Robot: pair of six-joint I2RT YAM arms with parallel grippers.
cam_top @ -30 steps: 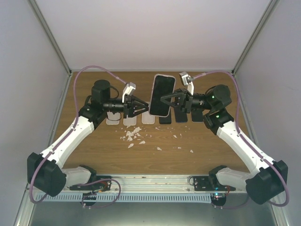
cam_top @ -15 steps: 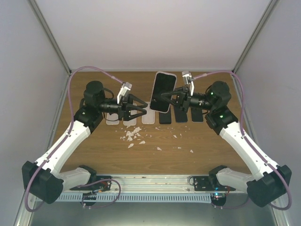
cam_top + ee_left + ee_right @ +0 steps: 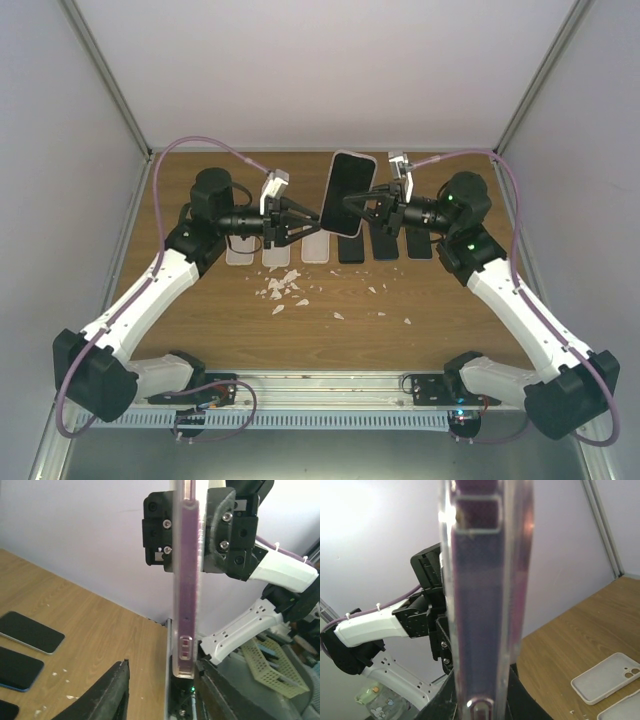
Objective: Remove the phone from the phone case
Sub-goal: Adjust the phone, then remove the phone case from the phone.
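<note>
Evidently the right pincer (image 3: 352, 204) is clamped on the phone case (image 3: 348, 193) and holds it upright in the air, well above the worktop (image 3: 450, 320), so that an edge faces the other arm. The phone (image 3: 186, 580) is in the case: the left wrist view shows its purple side under the clear rim. Holding it aloft probably gives the left pincer (image 3: 306, 222) room to pry at a free edge, with nothing beneath to block it. That left pincer stands partly parted, its fingers (image 3: 114, 692) on either side of the case's near edge; whether they touch it I cannot tell. Behind lie spare empty cases (image 3: 314, 251) and bare phones (image 3: 351, 250), with white fragments (image 3: 285, 285) nearer.

Half a second ago the left pincer sat further back with wider jaws; it has since come in and narrowed. The case has barely moved.
</note>
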